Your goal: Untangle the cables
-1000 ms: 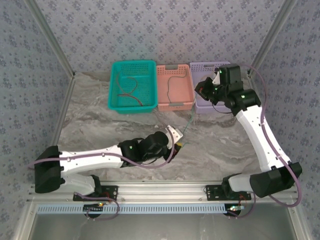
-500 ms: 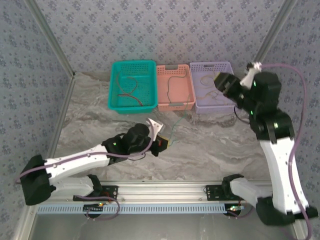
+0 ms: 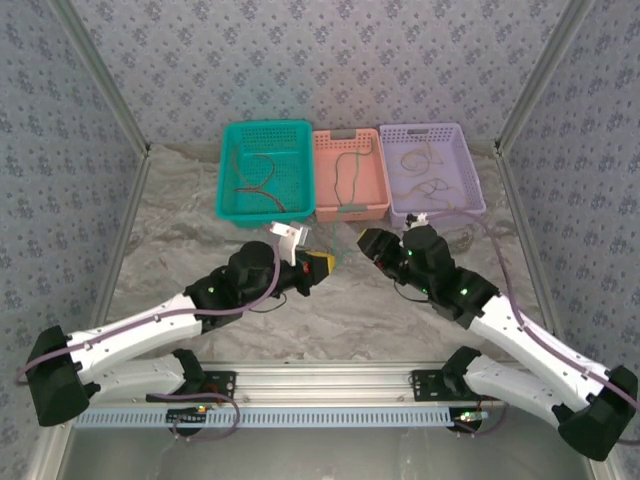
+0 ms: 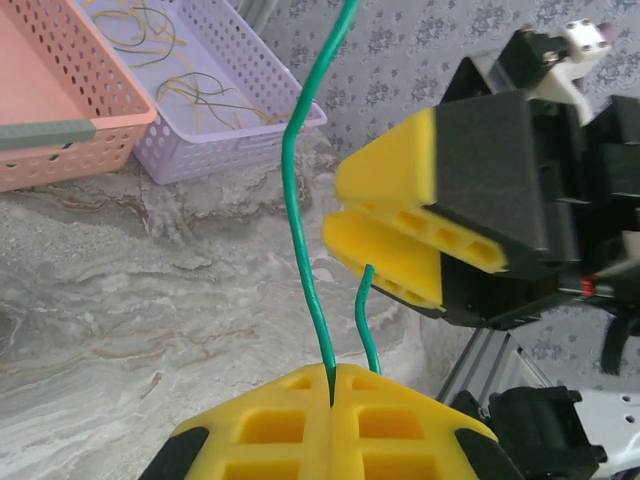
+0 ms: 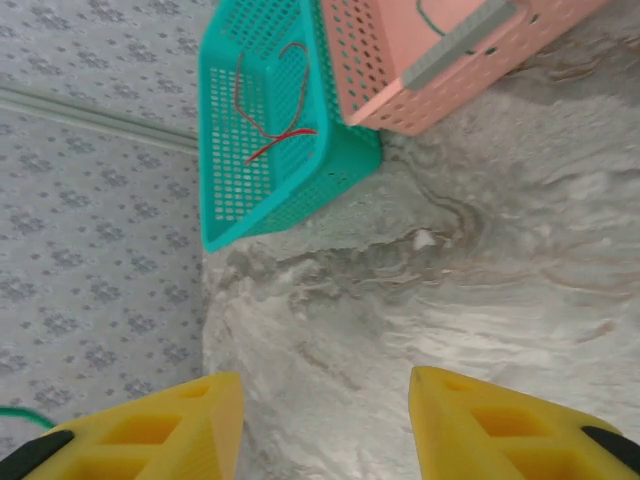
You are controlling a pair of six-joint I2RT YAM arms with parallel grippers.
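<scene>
My left gripper (image 4: 332, 385) is shut on a thin green cable (image 4: 292, 190), which rises from between its yellow fingertips; a short free end (image 4: 365, 310) curls up beside it. From above, the left gripper (image 3: 318, 265) sits at mid-table just in front of the baskets. My right gripper (image 3: 370, 243) faces it closely from the right, open, with nothing between its fingers (image 5: 325, 400). Its yellow fingers (image 4: 400, 215) hang just beyond the green cable. Red and brown cables (image 3: 258, 180) lie in the teal basket, a green one (image 3: 348, 175) in the pink basket, yellow and orange ones (image 3: 425, 175) in the purple basket.
Three baskets stand in a row at the back: teal (image 3: 232, 205), pink (image 3: 325, 205), purple (image 3: 470, 205). Marbled tabletop (image 3: 180, 240) spreads left and right of the grippers. Patterned walls enclose the table, and an aluminium rail (image 3: 330, 378) runs along the near edge.
The right arm swung from over the purple basket down to mid-table, facing the left gripper. The left gripper moved toward the baskets, still holding the green cable.
</scene>
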